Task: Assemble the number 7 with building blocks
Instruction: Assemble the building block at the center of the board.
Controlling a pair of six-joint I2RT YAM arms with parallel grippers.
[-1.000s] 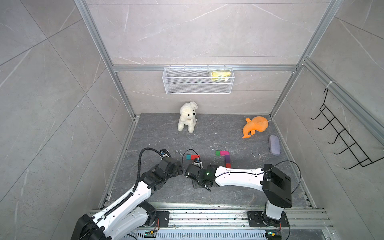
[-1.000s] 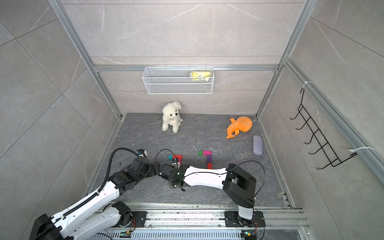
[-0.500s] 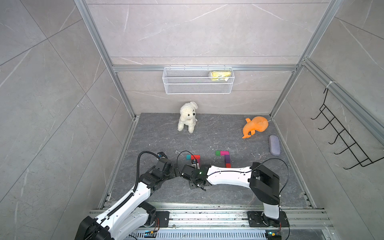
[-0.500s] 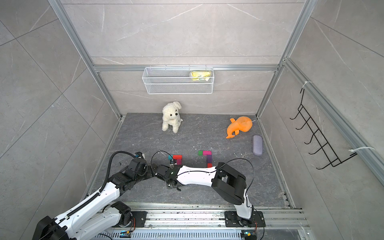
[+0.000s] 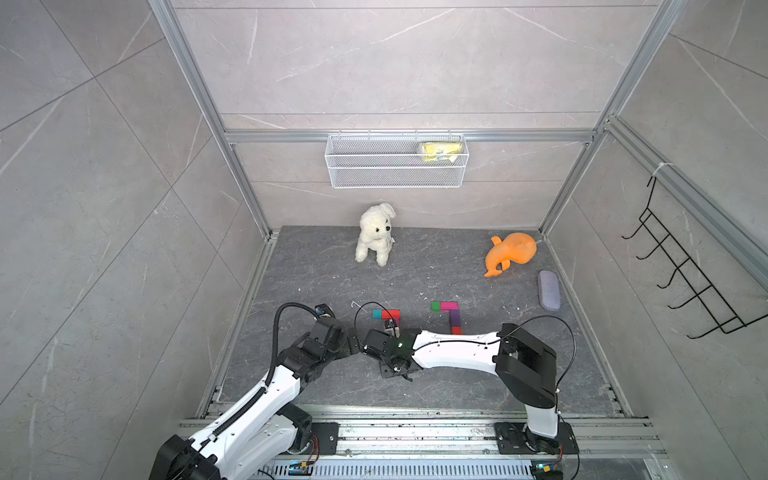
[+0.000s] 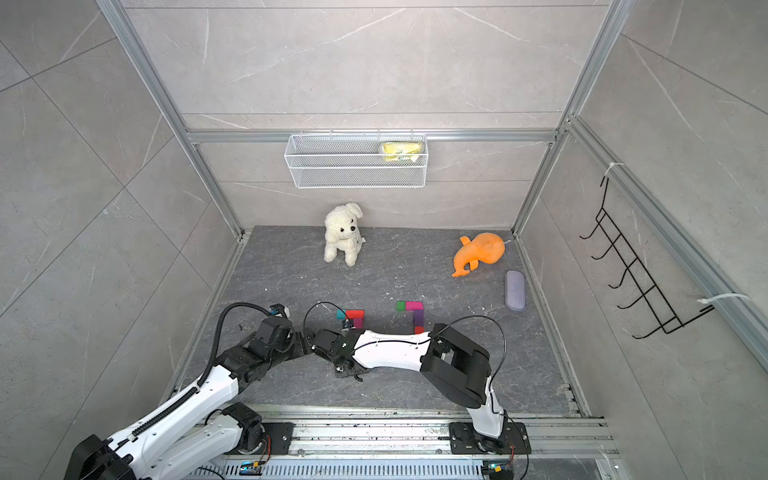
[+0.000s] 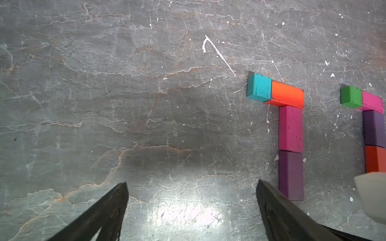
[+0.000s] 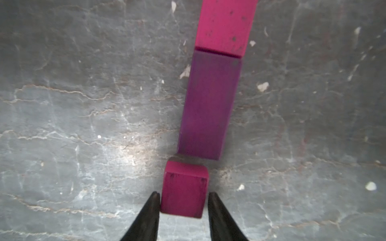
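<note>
Building blocks (image 6: 354, 314) are laid flat on the dark stone floor (image 5: 332, 282) as two figures, both toward 6 o'clock of the floor's middle in both top views. In the number 7 (image 5: 395, 321) nearer the grippers, the top bar is formed by a teal block (image 7: 259, 87) and a red block (image 7: 287, 94) set end to end. From the bar's 3 o'clock end, a stem runs toward 6 o'clock: a magenta block (image 7: 290, 128) touched end to end by a purple block (image 7: 290, 173).

A small magenta cube (image 8: 184, 192) is seen just beyond the purple block's free end, parted from it by a thin gap and not quite in line. The cube is being closed on by the right gripper (image 8: 183, 194), one fingertip beside each of two opposite sides. Whether the cube rests on the floor or is raised cannot be told.

The left gripper (image 7: 191, 182) is spread wide over bare floor at about 8 o'clock of the figure, with nothing between its fingers.

A second figure (image 5: 456, 318) in green, magenta, purple and red is placed at 3 o'clock of the first, apart from it.

A plush dog (image 5: 375, 235) is found at 12 o'clock, an orange toy (image 5: 510, 253) at 2 o'clock and a grey-lilac case (image 5: 548, 289) at 3 o'clock beside the wall.
</note>
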